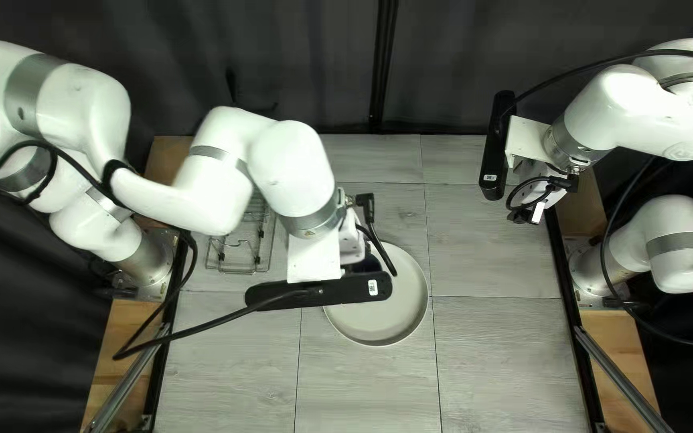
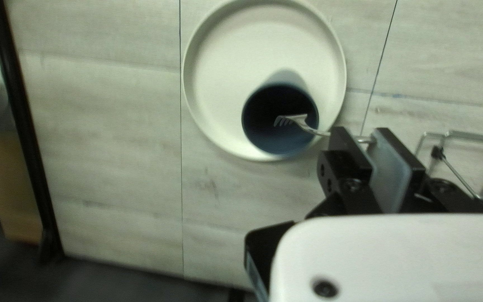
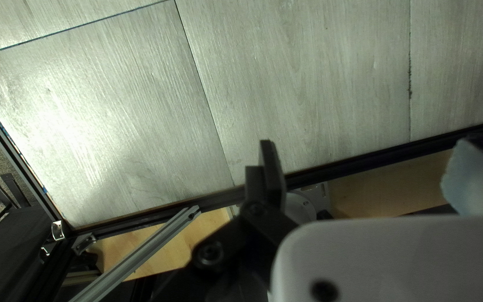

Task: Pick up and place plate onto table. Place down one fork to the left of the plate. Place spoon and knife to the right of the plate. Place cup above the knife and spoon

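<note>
Left gripper (image 1: 353, 244): 2 fingers (image 2: 397, 162) closed on end of fork (image 2: 294, 119), which shows between them. Fork tines over mouth of cup (image 2: 289, 141), ahead of fingers. Cup on plate (image 2: 225, 56). Wire rack (image 2: 476, 136) beside same fingers. Right gripper (image 1: 532, 196): 2 fingers (image 3: 274, 170) spread wide, nothing between, above table (image 3: 308, 72).
</note>
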